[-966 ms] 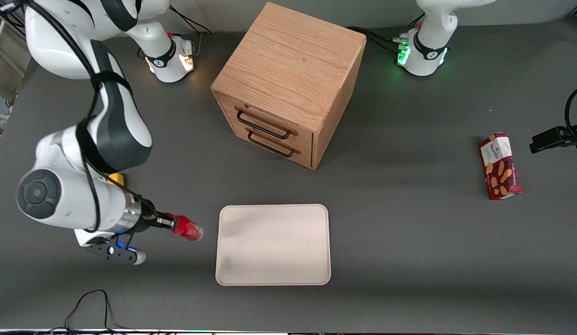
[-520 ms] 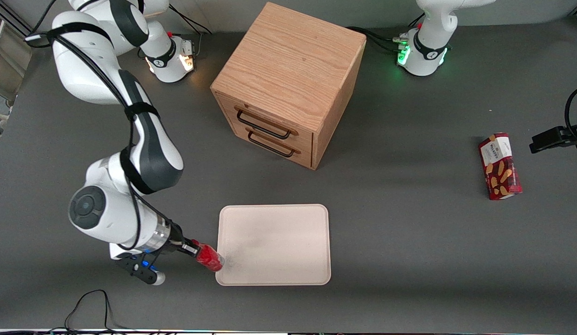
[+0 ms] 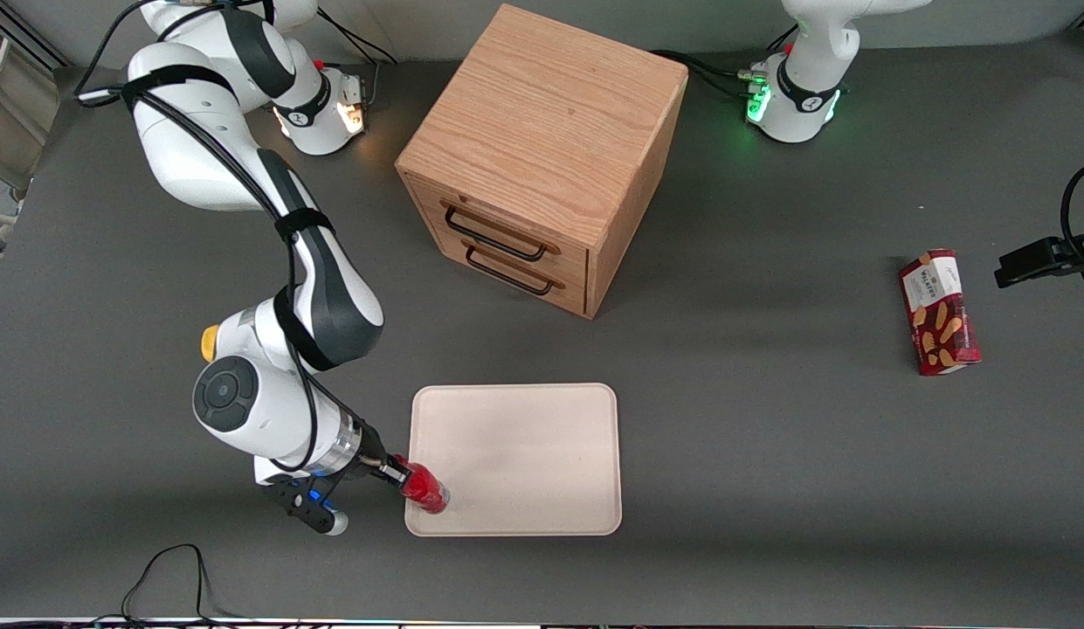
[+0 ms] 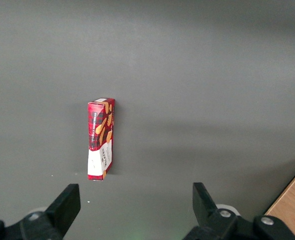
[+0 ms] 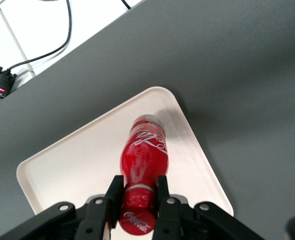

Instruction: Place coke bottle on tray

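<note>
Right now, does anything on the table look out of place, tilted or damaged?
Nothing looks damaged or spilled. The claw holds the coke bottle tilted over the tray corner nearest the working arm. A snack box lies flat toward the parked arm's end.

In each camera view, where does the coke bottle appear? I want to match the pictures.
Front view: the coke bottle is held in the gripper, over the tray corner nearest the camera, toward the working arm's end.
Right wrist view: the coke bottle sits between the fingers, above the tray.
Left wrist view: not in it.
Shared landmark: the tray.
</note>
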Motion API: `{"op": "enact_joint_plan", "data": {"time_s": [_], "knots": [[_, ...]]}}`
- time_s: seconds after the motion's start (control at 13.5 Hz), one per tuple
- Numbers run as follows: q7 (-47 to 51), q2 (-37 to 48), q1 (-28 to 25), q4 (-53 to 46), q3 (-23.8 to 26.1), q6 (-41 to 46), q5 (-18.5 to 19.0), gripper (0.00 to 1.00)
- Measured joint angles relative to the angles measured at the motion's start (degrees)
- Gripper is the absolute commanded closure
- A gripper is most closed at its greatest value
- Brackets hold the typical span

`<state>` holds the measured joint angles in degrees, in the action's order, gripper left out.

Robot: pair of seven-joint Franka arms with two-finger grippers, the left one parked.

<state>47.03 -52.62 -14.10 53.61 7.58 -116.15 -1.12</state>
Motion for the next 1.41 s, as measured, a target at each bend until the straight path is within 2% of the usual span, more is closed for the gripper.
{"op": "enact_joint_plan", "data": {"time_s": [0.15,0.22,0.3,0.37,1.41], "knots": [[0.0,-0.9,0.0,0.0,0.0,0.0,0.7,1.0],[0.0,-1.3,0.0,0.0,-0.1,0.0,1.0,0.85],[0.0,-1.5,0.0,-0.3,0.0,-0.1,1.1,0.41],[0.0,-1.6,0.0,-0.4,-0.1,-0.1,1.1,0.0],[0.0,-1.9,0.0,-0.6,-0.1,-0.1,1.6,0.0]]}}
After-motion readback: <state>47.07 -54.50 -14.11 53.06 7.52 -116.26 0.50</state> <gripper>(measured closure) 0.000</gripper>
